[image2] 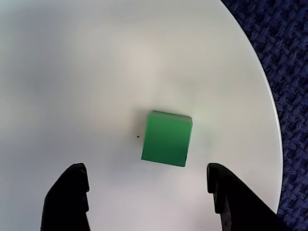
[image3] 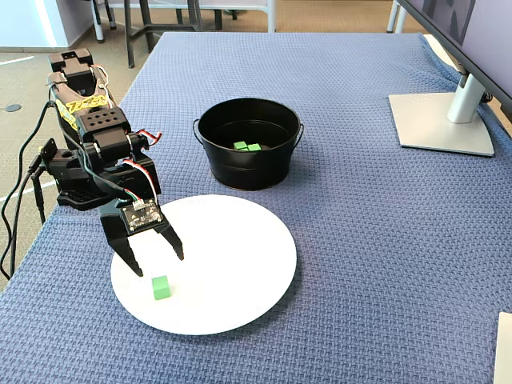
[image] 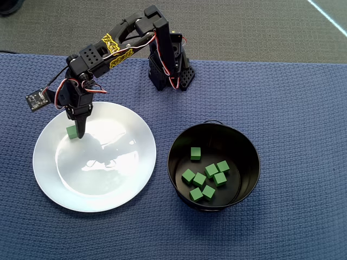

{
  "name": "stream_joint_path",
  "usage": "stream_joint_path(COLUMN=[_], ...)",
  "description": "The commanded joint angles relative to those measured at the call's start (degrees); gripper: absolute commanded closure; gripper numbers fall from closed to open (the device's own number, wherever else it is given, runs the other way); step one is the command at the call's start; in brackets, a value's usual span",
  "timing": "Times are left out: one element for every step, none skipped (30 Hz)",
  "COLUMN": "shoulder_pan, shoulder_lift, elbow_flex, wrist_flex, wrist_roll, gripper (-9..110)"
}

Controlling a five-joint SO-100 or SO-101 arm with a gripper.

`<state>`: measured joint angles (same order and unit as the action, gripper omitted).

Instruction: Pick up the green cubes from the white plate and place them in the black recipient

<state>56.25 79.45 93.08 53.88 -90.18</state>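
One green cube [image: 71, 132] lies on the white plate [image: 108, 179], near its upper-left rim in the overhead view. My gripper [image: 77, 130] is open and hangs just over it. In the wrist view the cube [image2: 167, 138] lies on the plate [image2: 96, 72] just ahead of my gripper [image2: 145, 168], between the lines of the two black fingers [image2: 67, 197], untouched. The fixed view shows the open gripper [image3: 158, 264] above the cube [image3: 161, 287] on the plate [image3: 232, 264]. The black recipient [image: 179, 135] stands to the right of the plate and holds several green cubes [image: 205, 177]. It also shows in the fixed view [image3: 248, 172].
A blue woven cloth [image: 293, 108] covers the table. The arm's base [image: 168, 70] stands behind the plate. A monitor stand [image3: 440, 120] sits at the far right in the fixed view. The table's left edge runs beside the arm's base [image3: 72, 184].
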Motion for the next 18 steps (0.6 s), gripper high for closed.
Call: stream_joint_path(shoulder_pan=[1.6,1.8,1.9,2.0,2.1,2.1,2.1,2.1,2.1,2.1,2.0,2.0,2.0,2.0,2.0,2.0,2.0,1.9], shoulder_lift=[-0.6,-1.2,-1.8,-2.4,-3.0,-3.5,-4.0,-4.3,-4.7,-5.0,-5.4,-5.9,-6.4,-6.9,-7.4,-7.8,-8.3,-8.6], elbow_flex=[-4.0,-4.0,-4.0,-4.0,-4.0,-4.3,-4.6,-4.8,-5.1,-5.4,-5.8,-6.2,-6.5,-6.8,-7.0,-7.2,-7.2,-7.2], wrist_flex=[-0.8,-1.1,-1.6,-2.0,-2.5,-2.5,-2.5,-2.5,-2.5,-2.5,-2.6,-2.7,-3.0,-3.3,-3.3,-3.5,-3.7,-4.0], wrist_roll=[-1.9,-2.2,-2.3,-2.3,-2.2,-2.2,-2.2,-2.0,-1.9,-1.8,-1.3,-1.1,-0.9,-0.6,-0.4,-0.2,-0.1,0.3], gripper=[76,77,77,77,77,77,77,77,77,77,77,76,76,76,76,76,76,76])
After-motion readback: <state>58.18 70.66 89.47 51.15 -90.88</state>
